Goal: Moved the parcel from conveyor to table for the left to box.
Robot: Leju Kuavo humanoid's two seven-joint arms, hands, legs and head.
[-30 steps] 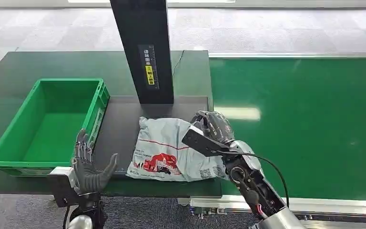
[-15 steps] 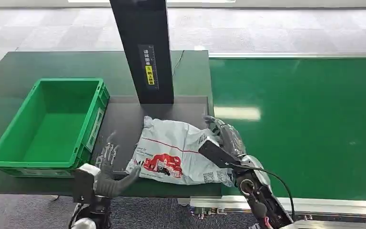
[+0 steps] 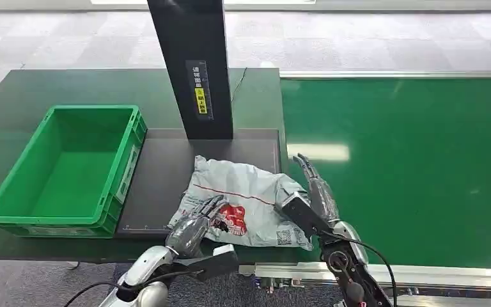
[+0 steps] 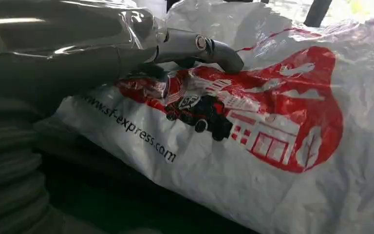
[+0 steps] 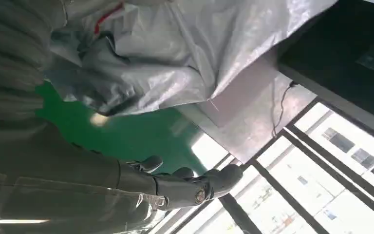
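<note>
- Dark tabletop [image 3: 51, 89] carried a green plastic crate [image 3: 64, 167] and black upright post [image 3: 192, 70].
- Left hand [image 3: 195, 224] rested fingertips on the crumpled grey plastic parcel [image 3: 243, 192].
- Right hand [image 3: 316, 188] lay open beside it.

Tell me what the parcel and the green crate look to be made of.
Parcel: a thin, glossy grey plastic mailer bag, judging by its crumples, sheen and printed red graphic. Green crate: apparently rigid moulded plastic, with a ribbed outer wall, an even rim and a smooth, faintly shiny inside.
</note>
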